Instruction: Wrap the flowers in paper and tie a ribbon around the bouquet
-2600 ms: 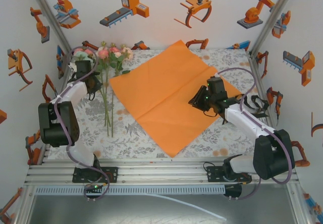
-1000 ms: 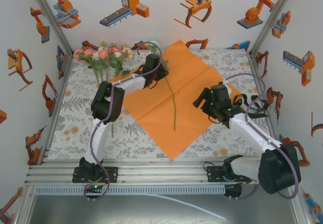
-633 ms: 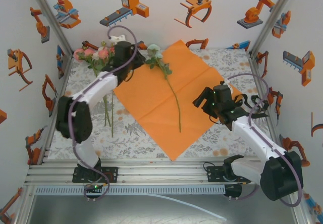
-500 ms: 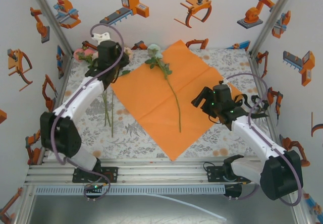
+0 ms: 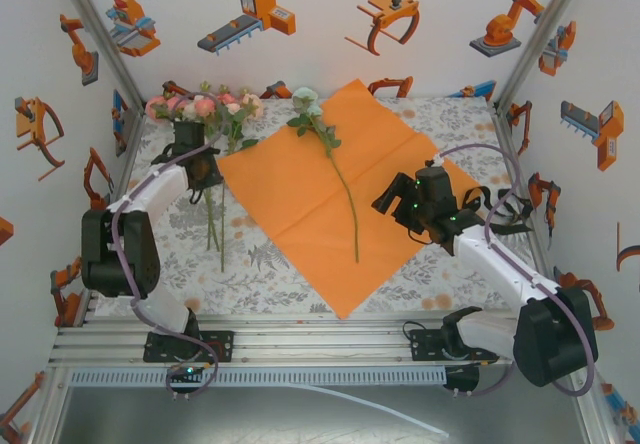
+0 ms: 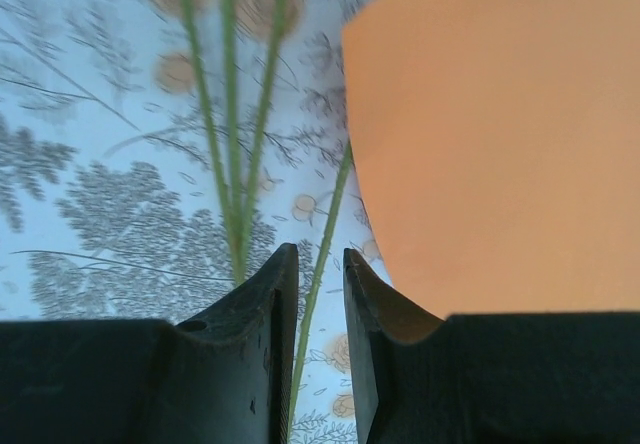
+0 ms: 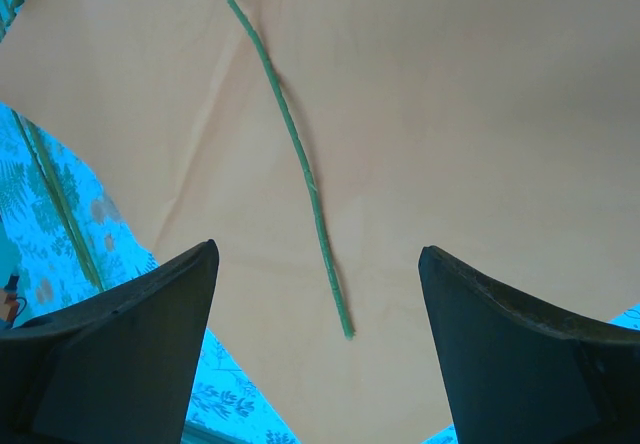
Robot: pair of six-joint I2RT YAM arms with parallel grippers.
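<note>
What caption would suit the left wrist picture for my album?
Dark fingers straddle a thin green flower stem on the leaf-printed tablecloth, beside the orange paper.

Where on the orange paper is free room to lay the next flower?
The paper is bare left of the single flower's stem, and right of it toward the far corner. Crowded: off its left edge, the flower bunch and left arm.

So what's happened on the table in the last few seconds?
The left gripper carried one pale flower on a long green stem from the bunch of pink and cream flowers onto the orange paper sheet, let go, then went back to the bunch, its jaws part open around another stem. The right gripper stayed hovering open over the paper.
</note>
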